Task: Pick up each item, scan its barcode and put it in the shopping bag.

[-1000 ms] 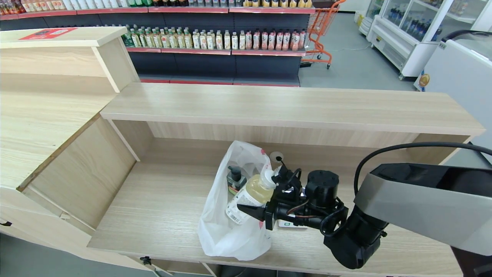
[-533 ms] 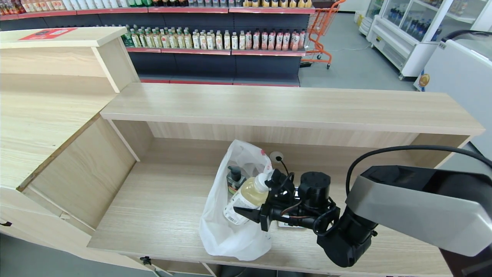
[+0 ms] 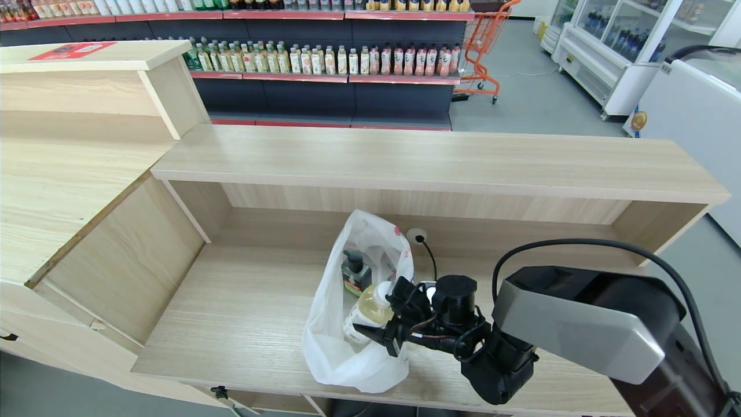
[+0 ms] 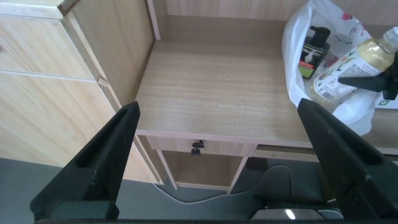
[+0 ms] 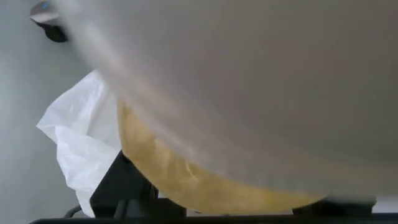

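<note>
Head view: the right pincer [image 3: 382,315] grips the bottle [image 3: 366,307] round its body, half inside the bag [image 3: 336,347] on the bench [image 3: 243,313]. Left wrist view: the left pincer [image 4: 217,109] gapes wide, empty. Right wrist view: the bottle [image 5: 186,180] looks heavy and slick, so it is probably best held round its stiff middle.

Pump bottle [image 3: 354,272] occupies bag [image 3: 333,341]; open worktop [image 3: 243,313] leftward.

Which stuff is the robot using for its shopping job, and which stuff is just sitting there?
For the job: white shopping bag; yellow bottle, held in the right gripper; dark pump bottle inside the bag.
Just lying about: black cable on the counter; shelves of drinks; orange trolley.
</note>
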`<state>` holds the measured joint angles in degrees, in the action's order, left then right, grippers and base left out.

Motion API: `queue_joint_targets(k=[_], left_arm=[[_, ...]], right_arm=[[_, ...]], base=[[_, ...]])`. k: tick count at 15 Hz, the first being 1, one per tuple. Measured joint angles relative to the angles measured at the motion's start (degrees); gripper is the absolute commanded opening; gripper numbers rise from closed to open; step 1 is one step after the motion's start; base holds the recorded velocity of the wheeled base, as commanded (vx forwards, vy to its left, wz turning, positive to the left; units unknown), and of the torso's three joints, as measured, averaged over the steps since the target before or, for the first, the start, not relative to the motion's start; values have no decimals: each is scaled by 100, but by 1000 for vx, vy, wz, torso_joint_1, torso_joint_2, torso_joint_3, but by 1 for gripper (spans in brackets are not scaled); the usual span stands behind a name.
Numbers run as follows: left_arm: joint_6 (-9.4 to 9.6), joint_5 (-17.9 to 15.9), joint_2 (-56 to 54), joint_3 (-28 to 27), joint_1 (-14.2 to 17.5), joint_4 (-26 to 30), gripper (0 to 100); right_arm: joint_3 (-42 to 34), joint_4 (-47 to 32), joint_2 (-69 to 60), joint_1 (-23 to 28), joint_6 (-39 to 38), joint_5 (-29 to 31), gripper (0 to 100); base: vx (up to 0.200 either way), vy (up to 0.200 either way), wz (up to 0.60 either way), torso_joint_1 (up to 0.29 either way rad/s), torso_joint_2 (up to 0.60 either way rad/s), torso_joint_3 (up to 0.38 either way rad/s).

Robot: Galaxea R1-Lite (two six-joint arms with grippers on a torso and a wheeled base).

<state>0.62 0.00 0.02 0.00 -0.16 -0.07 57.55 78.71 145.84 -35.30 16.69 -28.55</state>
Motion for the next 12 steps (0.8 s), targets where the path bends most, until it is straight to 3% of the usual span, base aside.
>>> queue_joint_targets(k=[1,2,7,12], left_arm=[[0,0,0,0,0,0,100],[-2,0,0,0,0,0,100],[0,-2,0,0,0,0,100],[0,0,0,0,-2,0,100]], right_arm=[[16,-13,55,11,49,20,0],[35,-5,94,24,60,55,100],[7,46,-5,28,-112,41,100],[-603,22,-885,39,-969,66,100]], base=[[0,0,0,0,0,0],[0,0,0,0,0,0],[0,0,0,0,0,0],[0,0,0,0,0,0]])
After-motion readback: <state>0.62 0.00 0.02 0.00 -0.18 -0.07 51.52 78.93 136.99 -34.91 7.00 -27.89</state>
